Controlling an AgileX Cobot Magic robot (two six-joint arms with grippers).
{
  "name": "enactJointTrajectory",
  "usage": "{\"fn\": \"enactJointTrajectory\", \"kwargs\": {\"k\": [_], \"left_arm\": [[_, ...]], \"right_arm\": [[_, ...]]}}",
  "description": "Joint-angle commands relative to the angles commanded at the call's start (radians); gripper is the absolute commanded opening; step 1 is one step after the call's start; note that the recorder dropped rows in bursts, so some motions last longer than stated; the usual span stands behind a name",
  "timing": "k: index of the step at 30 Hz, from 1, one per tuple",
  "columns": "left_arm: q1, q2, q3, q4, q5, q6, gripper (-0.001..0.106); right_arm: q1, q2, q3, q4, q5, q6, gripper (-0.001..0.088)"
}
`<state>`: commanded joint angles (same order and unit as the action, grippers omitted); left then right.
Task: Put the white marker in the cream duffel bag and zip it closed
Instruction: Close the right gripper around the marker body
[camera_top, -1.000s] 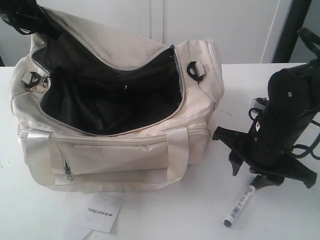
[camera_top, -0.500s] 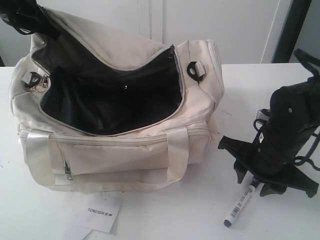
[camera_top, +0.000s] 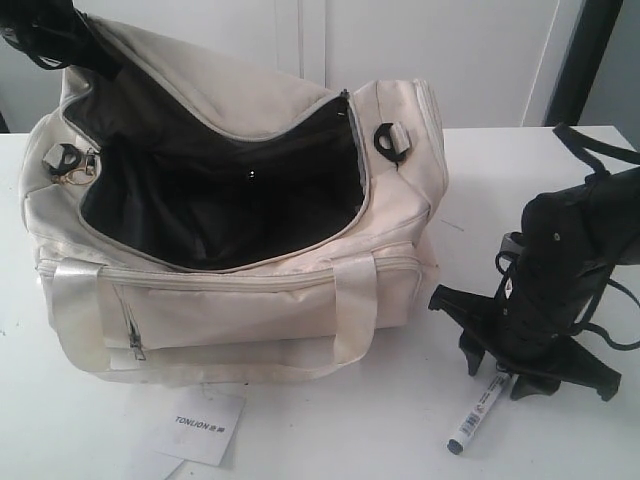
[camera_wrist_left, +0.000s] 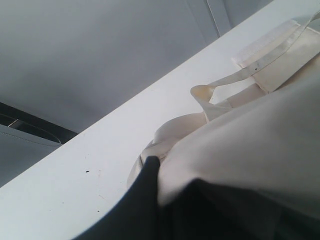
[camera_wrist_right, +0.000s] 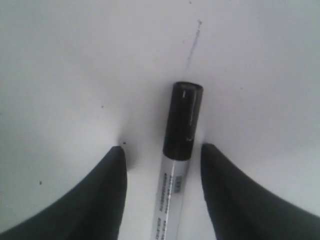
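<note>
Cream fabric duffel bag (camera_top: 250, 300) with webbing handles stands on the white counter (camera_top: 330, 430). Its curved top zipper is undone, the flap is raised and the dark lining is exposed.

Slim white-barrelled marker with a black cap (camera_top: 475, 415) lies flat on the counter, outside the bag and to its right in the exterior view.

Right end effector (camera_top: 498, 372) is lowered over the marker's capped end. Its jaws are spread, one black finger (camera_wrist_right: 107, 195) on each side of the barrel, with a gap visible on both sides. Nothing is grasped.

Left end effector (camera_top: 38, 40) is only partly seen, at the raised flap. Its wrist view shows one dark finger (camera_wrist_left: 146, 195) against cream fabric. Its jaws are fully shut.

White paper tag printed "TONLION" (camera_top: 200, 425) lies on the counter in front of the bag.
</note>
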<state>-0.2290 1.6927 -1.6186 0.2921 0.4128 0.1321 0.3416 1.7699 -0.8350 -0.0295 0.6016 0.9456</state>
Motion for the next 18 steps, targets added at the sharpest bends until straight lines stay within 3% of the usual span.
{"fn": "enactJointTrajectory", "kwargs": {"k": [2, 5, 18], "left_arm": [[0.000, 0.000, 0.000, 0.000, 0.000, 0.000, 0.000], [0.000, 0.000, 0.000, 0.000, 0.000, 0.000, 0.000], [0.000, 0.000, 0.000, 0.000, 0.000, 0.000, 0.000]], "right_arm": [[0.000, 0.002, 0.000, 0.000, 0.000, 0.000, 0.0342], [0.000, -0.001, 0.000, 0.000, -0.002, -0.017, 0.0009], [0.000, -0.148, 0.000, -0.050, 0.028, -0.099, 0.0000]]}}
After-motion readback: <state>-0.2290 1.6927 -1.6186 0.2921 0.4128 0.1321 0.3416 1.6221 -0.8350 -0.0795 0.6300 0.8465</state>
